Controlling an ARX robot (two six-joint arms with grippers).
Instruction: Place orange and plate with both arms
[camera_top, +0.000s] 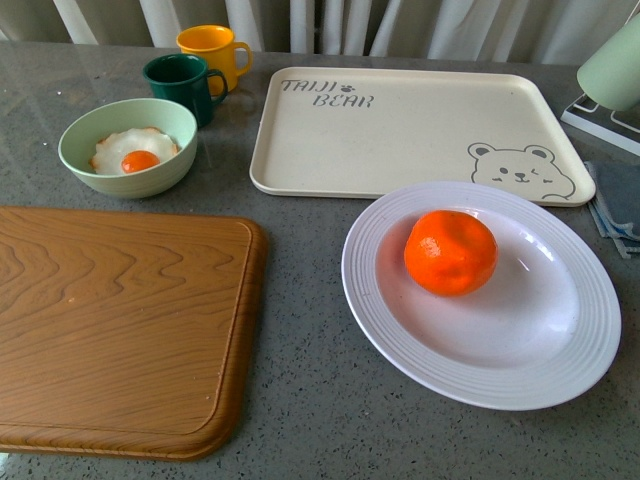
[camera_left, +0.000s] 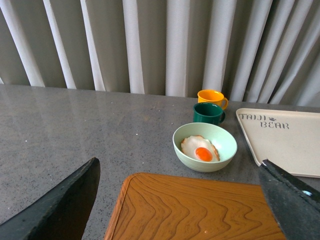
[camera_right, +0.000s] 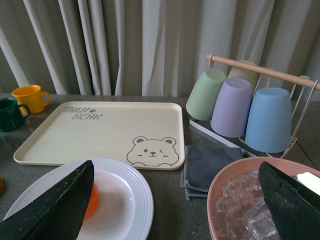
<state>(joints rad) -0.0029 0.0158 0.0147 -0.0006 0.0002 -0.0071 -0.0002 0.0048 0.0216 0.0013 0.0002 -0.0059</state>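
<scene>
We note orange (camera_top: 450, 252) in plate (camera_top: 362, 290), front view lower right; right end effector (camera_right: 176, 170) nearer, wide, empty; left end effector (camera_left: 179, 162) also wide.

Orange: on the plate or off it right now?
On it. The orange sits in the well of the plate, apart from the tray behind.
</scene>
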